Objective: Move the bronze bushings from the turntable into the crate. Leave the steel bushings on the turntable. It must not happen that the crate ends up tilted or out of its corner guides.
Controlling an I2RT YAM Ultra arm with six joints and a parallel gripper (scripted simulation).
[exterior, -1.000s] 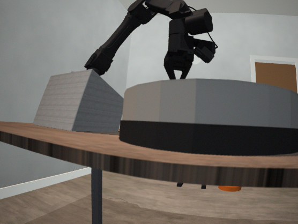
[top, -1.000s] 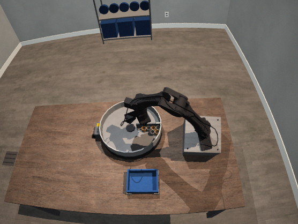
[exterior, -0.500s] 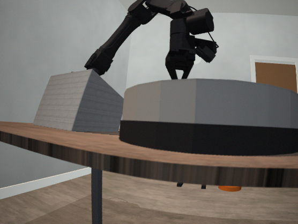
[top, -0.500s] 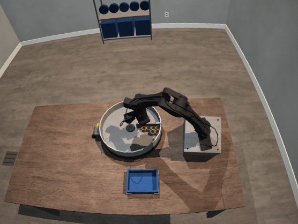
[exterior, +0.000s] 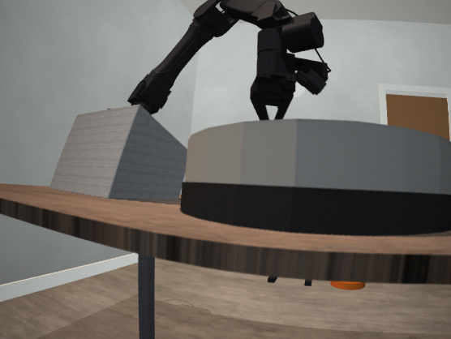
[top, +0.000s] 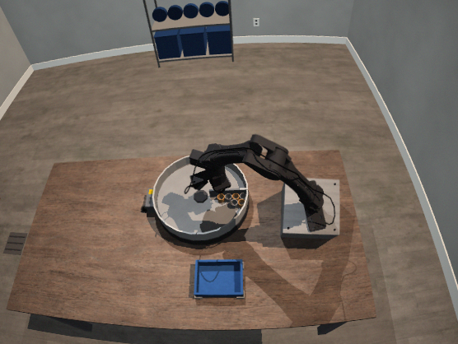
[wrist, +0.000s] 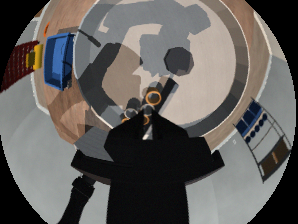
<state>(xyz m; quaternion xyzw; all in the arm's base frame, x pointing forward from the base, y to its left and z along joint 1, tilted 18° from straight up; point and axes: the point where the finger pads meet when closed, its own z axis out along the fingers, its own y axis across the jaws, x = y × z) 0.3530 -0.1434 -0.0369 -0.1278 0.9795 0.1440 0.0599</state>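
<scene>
The round grey turntable (top: 201, 202) stands at the middle of the table. A cluster of bushings lies on its right side. It holds bronze bushings (top: 222, 197) and steel bushings (top: 235, 202) close together. My gripper (exterior: 269, 115) hangs over the turntable just behind the cluster, fingers pointing down. The fingers are nearly closed with only a narrow gap, and I see nothing between them. In the wrist view one bronze bushing (wrist: 154, 100) lies just beyond the fingertips. In the exterior view the turntable rim hides the fingertips' lower ends. The blue crate (top: 218, 278) is empty near the table's front edge.
A dark hexagonal hub (top: 200, 196) sits at the turntable's centre. The arm's grey base block (top: 310, 210) stands to the right of the turntable. A small box with a yellow top (top: 148, 199) sits at the turntable's left edge. A shelf with blue bins (top: 191, 33) stands at the far wall.
</scene>
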